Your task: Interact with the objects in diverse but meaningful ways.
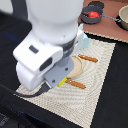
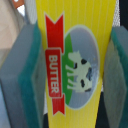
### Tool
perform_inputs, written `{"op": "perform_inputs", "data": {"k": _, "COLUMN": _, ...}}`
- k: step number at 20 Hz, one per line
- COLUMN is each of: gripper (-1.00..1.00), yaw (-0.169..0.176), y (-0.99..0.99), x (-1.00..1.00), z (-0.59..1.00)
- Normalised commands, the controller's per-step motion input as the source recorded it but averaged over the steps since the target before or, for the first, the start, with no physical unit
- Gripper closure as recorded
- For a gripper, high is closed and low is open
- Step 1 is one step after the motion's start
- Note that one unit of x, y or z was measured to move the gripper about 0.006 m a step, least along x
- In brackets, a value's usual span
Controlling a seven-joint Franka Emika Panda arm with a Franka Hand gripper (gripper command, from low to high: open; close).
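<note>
Gripping the flat yellow butter box (image 2: 75, 65) between my pads (image 2: 22, 80), I have my gripper (image 2: 70, 70) closed on its two long edges. It sits directly between my fingers, its label facing my wrist camera.

The flat yellow butter box (image 2: 75, 65), printed with a red ribbon and a cow, sat clamped between two grey-green pads (image 2: 24, 75), while a red tomato (image 1: 92, 14) lay in a dark pot far behind.
</note>
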Motion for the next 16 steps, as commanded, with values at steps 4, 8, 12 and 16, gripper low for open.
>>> {"op": "perform_inputs", "data": {"k": 4, "gripper": 1.00, "yaw": 0.000, "y": -0.04, "x": -0.38, "z": -0.47}}
{"op": "perform_inputs", "data": {"k": 8, "gripper": 1.00, "yaw": 0.000, "y": -0.03, "x": -0.58, "z": -0.44}}
{"op": "perform_inputs", "data": {"k": 12, "gripper": 1.00, "yaw": 0.000, "y": 0.00, "x": -0.70, "z": -0.28}}
{"op": "perform_inputs", "data": {"k": 16, "gripper": 1.00, "yaw": 0.000, "y": 0.00, "x": -0.78, "z": -0.30}}
